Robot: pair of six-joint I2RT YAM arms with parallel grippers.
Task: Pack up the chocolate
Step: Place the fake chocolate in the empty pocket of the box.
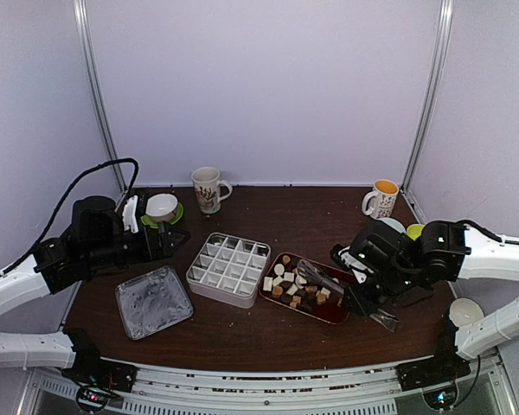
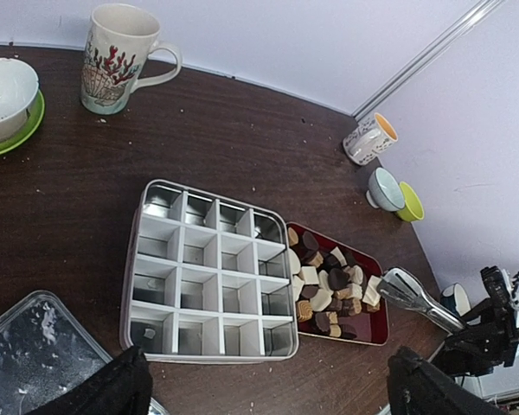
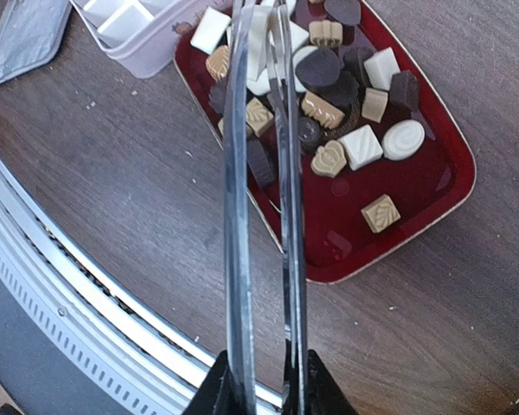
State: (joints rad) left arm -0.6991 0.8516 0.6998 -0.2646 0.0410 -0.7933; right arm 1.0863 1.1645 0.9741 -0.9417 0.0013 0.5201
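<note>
Between the fingers of your right tool (image 3: 264,385) sit the metal tongs (image 3: 236,216), pinched by the handle end. Both steel arms are squeezed until only a narrow gap runs between them. They reach forward over the red tray (image 3: 432,216), and their tips pass out of the top of the wrist view, so you cannot tell whether a piece is already caught there.

Under the tongs lies the chocolate (image 3: 323,108): white, tan and dark pieces, crowded at the tray's far end and looser toward its near end. All of it that shows is in the tray. Just beside the tray on the brown worktop (image 1: 268,337) stands the white divided box (image 1: 218,294), and every cell that shows looks bare. Its silver lid (image 1: 153,301) lies apart to the left. Your left tool (image 2: 272,385) hangs to the left of the box with its fingers spread wide and nothing between them.

You look to be at the first pick, with packing not yet begun. For the next move, you need the tips on either side of a single piece and a squeeze that is firm but not crushing. Then lift clear of the pile and carry across to one cell. The crowded end invites catching two, so a loose piece may be the easier choice.
</note>
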